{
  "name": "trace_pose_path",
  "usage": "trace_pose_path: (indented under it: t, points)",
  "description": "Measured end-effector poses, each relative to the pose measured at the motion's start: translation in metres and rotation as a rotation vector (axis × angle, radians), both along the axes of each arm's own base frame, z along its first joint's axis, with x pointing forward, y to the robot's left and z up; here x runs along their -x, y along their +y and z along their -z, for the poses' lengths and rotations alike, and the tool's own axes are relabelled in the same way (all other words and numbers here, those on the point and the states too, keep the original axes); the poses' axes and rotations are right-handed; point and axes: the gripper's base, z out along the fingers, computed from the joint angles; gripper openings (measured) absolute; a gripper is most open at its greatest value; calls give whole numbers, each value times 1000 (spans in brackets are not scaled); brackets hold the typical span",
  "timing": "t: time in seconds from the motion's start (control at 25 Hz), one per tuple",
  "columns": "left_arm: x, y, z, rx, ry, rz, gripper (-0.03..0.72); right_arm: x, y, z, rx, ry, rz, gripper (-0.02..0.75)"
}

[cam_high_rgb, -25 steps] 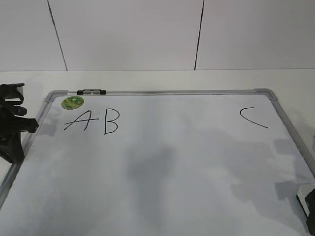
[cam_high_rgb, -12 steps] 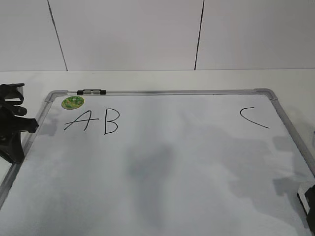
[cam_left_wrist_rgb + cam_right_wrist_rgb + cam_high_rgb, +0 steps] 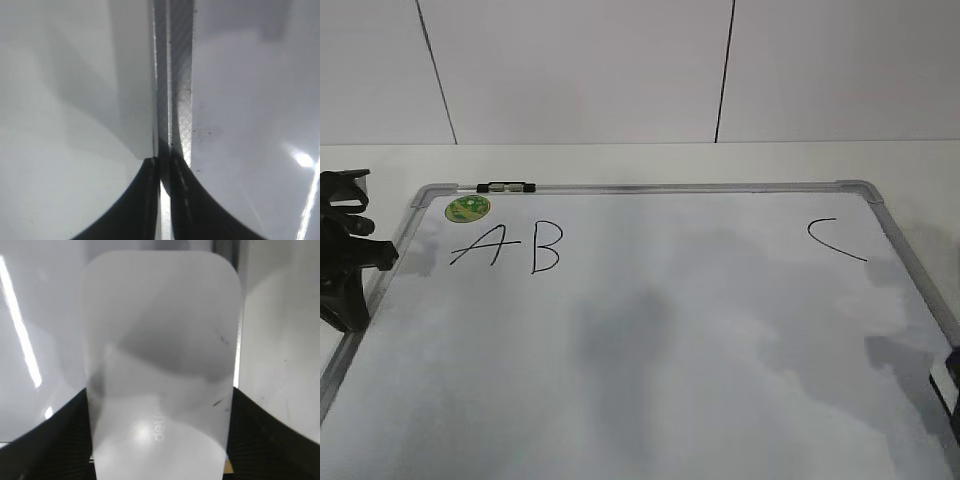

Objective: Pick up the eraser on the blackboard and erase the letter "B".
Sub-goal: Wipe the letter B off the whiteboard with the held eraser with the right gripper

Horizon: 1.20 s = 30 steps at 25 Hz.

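The blackboard (image 3: 670,340) lies flat on the table, with the letter "B" (image 3: 546,247) drawn near its far left. In the right wrist view the white eraser (image 3: 160,330) fills the space between my right gripper's (image 3: 160,395) black jaws, which press on both its long sides. In the exterior view only a sliver of that gripper (image 3: 953,395) shows at the bottom right edge, far from the "B". My left gripper (image 3: 350,255) rests by the board's left edge, shut and empty (image 3: 162,160), over the grey frame (image 3: 180,90).
A slanted black "A" (image 3: 480,245) stands just left of the "B", and a curved "C" (image 3: 835,240) is at the far right. A round green sticker (image 3: 467,208) sits in the far left corner. A small black clip (image 3: 506,186) sits on the top frame.
My right gripper has risen a little at the bottom right corner, so less of it shows, and its shadow on the board has shifted left. The left gripper has not moved.
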Motion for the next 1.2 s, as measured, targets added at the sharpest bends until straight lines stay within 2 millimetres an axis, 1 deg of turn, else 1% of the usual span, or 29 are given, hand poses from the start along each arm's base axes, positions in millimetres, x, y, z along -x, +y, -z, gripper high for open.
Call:
trace_pose_path:
  t: [0.16,0.28,0.44,0.52,0.6,0.76,0.88,1.0,1.08,1.2]
  points:
    - [0,0,0,0,0,0,41,-15,4,-22,-30,-58,12,568]
    - [0,0,0,2,0,-1,41,-26,7,-34,-62,-84,21,568]
    - [0,0,0,2,0,-1,41,-42,17,-39,-94,-79,-6,568]
    - [0,0,0,2,0,-1,41,-52,29,-42,-98,-75,-49,568]
    - [0,0,0,2,0,-1,41,-63,46,-44,-105,-69,-102,568]
    - [0,0,0,2,0,-1,41,-94,81,-48,-116,-74,-179,568]
    - [0,0,0,2,0,-1,41,-121,109,-51,-110,-79,-237,568]
    - [0,0,0,2,0,-1,42,-149,135,-55,-77,-130,-292,568]
    - [0,0,0,2,2,-1,42,-170,154,-51,-60,-165,-321,567]
    - [0,0,0,3,2,-2,42,-192,176,-43,-61,-201,-342,566]
